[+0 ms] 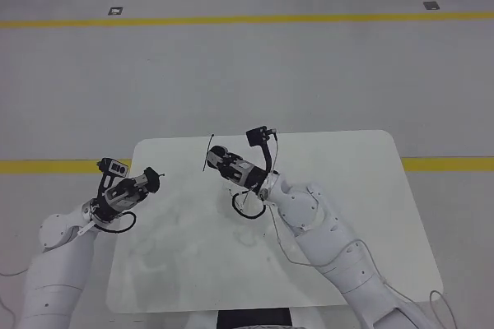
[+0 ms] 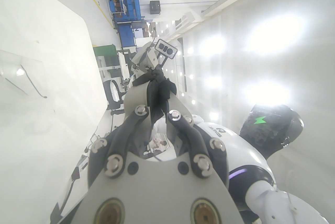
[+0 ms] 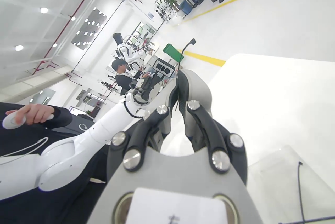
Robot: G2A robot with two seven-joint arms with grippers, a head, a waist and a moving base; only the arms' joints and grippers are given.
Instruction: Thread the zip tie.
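Top view: zip tie, perhaps pinched

White arms, black cables, silver screws on grey right pincer

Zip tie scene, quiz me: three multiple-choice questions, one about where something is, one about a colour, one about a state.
1. Where is the right gripper?
A. over the table
B. out beyond the table's edge
C. under the table

2. What colour is the zip tie in it?
A. white
B. red
C. black

3. How is the right gripper?
A. wide open
B. shut on the zip tie
C. shut on nothing

Answers:
1 A: the top view shows it above the white tabletop, near the far edge.
2 C: the strap and its head are black.
3 B: the right wrist view shows it pinched on the strap.
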